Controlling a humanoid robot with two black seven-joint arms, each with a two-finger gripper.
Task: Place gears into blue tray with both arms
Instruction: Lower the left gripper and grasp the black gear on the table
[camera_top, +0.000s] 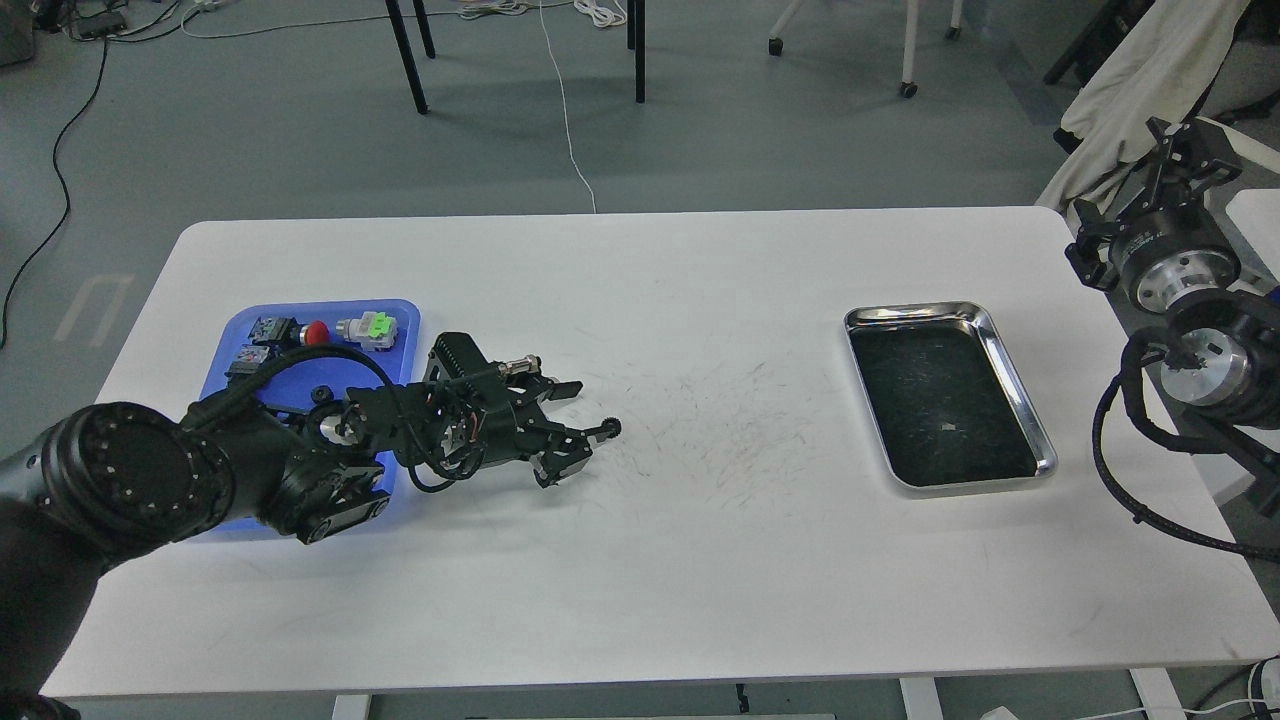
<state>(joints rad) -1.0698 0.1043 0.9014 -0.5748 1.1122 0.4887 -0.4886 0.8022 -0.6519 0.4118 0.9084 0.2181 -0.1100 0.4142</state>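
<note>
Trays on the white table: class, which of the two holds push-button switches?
The flat blue plastic tray at the left, holding red-capped and green-capped switches; the shiny steel tray shows only its dark inside.

Left arm covers the near and right part of the blue tray; contents under it hidden. Small dark piece at one finger of the left gripper, too small to identify. Right arm cut off by the frame's right edge; right gripper dark, fingers spread wide open.
</note>
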